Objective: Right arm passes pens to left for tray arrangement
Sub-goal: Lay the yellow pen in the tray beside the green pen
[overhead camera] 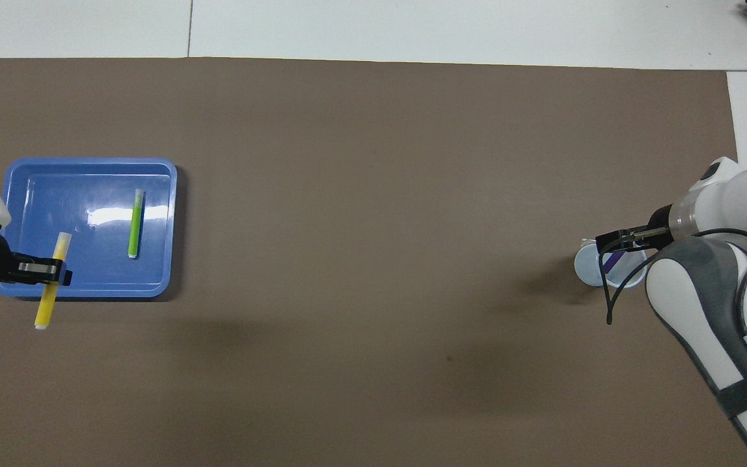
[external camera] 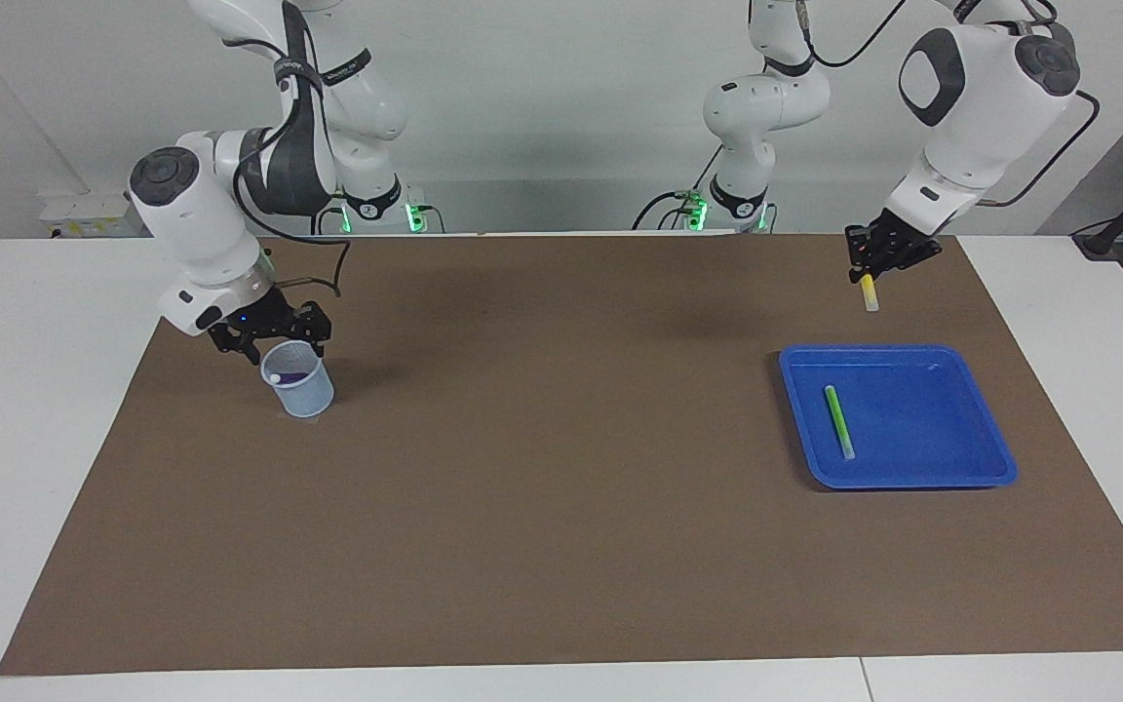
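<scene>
Pens status from my end: purple pen (external camera: 294,376) sits in the light blue cup (external camera: 300,388) with my right gripper (external camera: 269,341) spread wide above it. Green pen (external camera: 838,421) lies in the tray (external camera: 971,468), and the left gripper (external camera: 878,261) is clamped on the yellow pen (external camera: 870,292) above the tray's robot-side edge, so I'd say one down, two left.

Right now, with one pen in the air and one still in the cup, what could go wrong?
1. The left gripper pinches the yellow pen near one end, over the mat beside the blue tray; released there, it would miss the tray.
2. Placed carelessly, it could knock the green pen.
3. The open right gripper, at the light blue cup, might tip it reaching for the purple pen.
</scene>
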Controlling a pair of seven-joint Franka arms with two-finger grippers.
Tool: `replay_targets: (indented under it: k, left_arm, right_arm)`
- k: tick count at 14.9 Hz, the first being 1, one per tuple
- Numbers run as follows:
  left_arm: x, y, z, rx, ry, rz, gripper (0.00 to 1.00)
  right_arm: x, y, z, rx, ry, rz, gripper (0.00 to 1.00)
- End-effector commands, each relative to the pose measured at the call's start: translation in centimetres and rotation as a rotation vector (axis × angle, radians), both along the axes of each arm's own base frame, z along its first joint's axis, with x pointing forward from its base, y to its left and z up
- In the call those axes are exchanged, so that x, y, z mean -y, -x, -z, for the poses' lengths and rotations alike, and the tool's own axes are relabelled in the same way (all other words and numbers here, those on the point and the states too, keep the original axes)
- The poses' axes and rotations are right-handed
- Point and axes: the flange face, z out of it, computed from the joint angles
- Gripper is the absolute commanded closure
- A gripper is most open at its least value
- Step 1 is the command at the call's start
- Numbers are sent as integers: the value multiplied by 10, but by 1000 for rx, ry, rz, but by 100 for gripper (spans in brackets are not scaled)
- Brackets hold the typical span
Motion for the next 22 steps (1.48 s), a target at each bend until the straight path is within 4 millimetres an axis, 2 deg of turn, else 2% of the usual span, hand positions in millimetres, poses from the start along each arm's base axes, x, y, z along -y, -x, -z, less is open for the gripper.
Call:
replay_targets:
  k: [1, 2, 4, 5, 8, 10, 14, 19, 22]
  left_arm:
    - [-27, -16, 30, 19, -33, 27, 100]
    - [-32, -22, 43, 17, -55, 36, 100]
    - [-40, -33, 65, 30, -55, 27, 100]
    - [-51, -37, 78, 38, -55, 11, 100]
    - [-56, -48, 113, 69, -48, 2, 100]
    - [-58, -54, 128, 82, -46, 0, 100]
    - [-62, -66, 161, 95, -35, -10, 100]
    - [-67, -79, 203, 123, -29, -16, 100]
    - [-67, -82, 210, 134, -29, -18, 100]
  right_arm:
    - [4, -6, 8, 17, 21, -52, 0]
    - [5, -7, 15, 5, 14, -51, 0]
    - [12, -8, 20, 0, 21, -47, 12]
    - [14, -9, 24, -2, 17, -43, 19]
    - [15, -8, 28, 0, 16, -39, 31]
    - [16, -9, 29, 2, 14, -36, 43]
    - [23, -10, 34, 4, 9, -22, 58]
    - [24, -11, 32, 8, 9, -20, 100]
    - [25, -12, 31, 0, 23, -30, 100]
